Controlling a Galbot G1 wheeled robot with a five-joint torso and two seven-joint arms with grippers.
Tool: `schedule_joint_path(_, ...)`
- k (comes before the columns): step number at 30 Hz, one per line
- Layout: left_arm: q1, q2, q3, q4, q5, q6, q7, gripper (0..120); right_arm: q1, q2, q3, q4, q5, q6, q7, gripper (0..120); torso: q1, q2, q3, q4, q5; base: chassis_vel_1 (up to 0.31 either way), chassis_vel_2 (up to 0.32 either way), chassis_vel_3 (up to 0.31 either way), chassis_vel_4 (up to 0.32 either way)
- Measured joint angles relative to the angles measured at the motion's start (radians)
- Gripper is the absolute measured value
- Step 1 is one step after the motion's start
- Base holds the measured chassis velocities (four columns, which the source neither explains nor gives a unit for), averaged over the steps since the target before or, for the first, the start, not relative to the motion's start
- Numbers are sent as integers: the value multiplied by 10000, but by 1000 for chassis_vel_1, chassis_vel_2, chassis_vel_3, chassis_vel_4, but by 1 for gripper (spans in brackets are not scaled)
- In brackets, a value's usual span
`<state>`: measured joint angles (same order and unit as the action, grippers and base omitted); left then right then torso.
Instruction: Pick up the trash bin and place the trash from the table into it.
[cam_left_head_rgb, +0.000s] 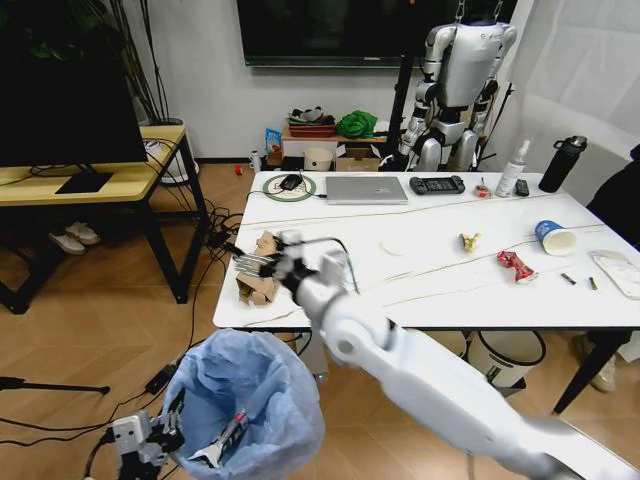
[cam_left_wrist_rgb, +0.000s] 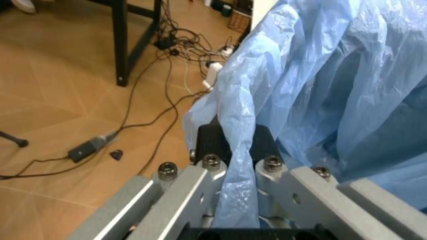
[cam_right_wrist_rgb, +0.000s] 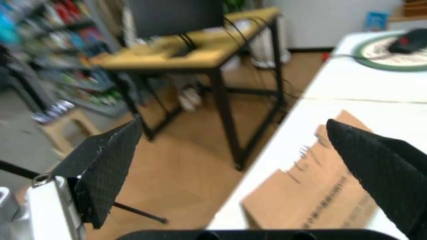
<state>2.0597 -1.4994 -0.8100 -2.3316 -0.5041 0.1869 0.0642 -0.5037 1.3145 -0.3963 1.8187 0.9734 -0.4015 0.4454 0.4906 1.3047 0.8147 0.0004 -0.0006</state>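
Note:
The trash bin (cam_left_head_rgb: 250, 395), lined with a crinkled light-blue bag (cam_left_wrist_rgb: 313, 75), hangs low beside the table's near left corner. My left gripper (cam_left_head_rgb: 176, 420) (cam_left_wrist_rgb: 237, 145) is shut on a fold of the bag at its rim. Torn brown cardboard (cam_left_head_rgb: 262, 285) (cam_right_wrist_rgb: 320, 195) lies at the left edge of the white table (cam_left_head_rgb: 420, 295). My right gripper (cam_left_head_rgb: 258, 264) (cam_right_wrist_rgb: 233, 127) is open just over it, its black pads (cam_right_wrist_rgb: 110, 170) spread wide. Farther right lie a white lid (cam_left_head_rgb: 397, 246), yellow wrapper (cam_left_head_rgb: 468, 240), red wrapper (cam_left_head_rgb: 516, 265), paper cup (cam_left_head_rgb: 555, 237) and clear packet (cam_left_head_rgb: 618, 272).
A silver laptop (cam_left_head_rgb: 366, 189), black controller (cam_left_head_rgb: 437, 184), green ring mat (cam_left_head_rgb: 290, 186), spray bottle (cam_left_head_rgb: 511, 170) and black bottle (cam_left_head_rgb: 562, 164) stand along the table's far side. A yellow-wood desk (cam_left_head_rgb: 90, 180) is on the left. Cables (cam_left_head_rgb: 190, 300) cross the floor; a white bin (cam_left_head_rgb: 505, 355) sits under the table.

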Motion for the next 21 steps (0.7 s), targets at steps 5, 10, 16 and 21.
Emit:
schedule_joint_path(5,41,58,-388,-5,-235,0,31,0,331,763,-224,-1069,-439,-679,648,100,0,0,0,-6,0,0,0,0,0)
schedule_joint_path(10,86,99,-635,-26,-352,5,47,0,435,1334,-227,-1879,-1058,-1309,831,100,0,0,0,-5,1,0,0,0,0)
schedule_joint_path(16,132,58,-933,-31,-516,-3,112,0,371,2167,-558,-2899,-2116,-2106,1149,100,-1,0,-1,-6,5,0,0,0,0)
schedule_joint_path(21,132,-2,-911,-27,-515,-21,118,0,269,2546,-753,-3475,-2886,-2033,1308,100,-1,1,-1,-3,6,0,0,0,0)
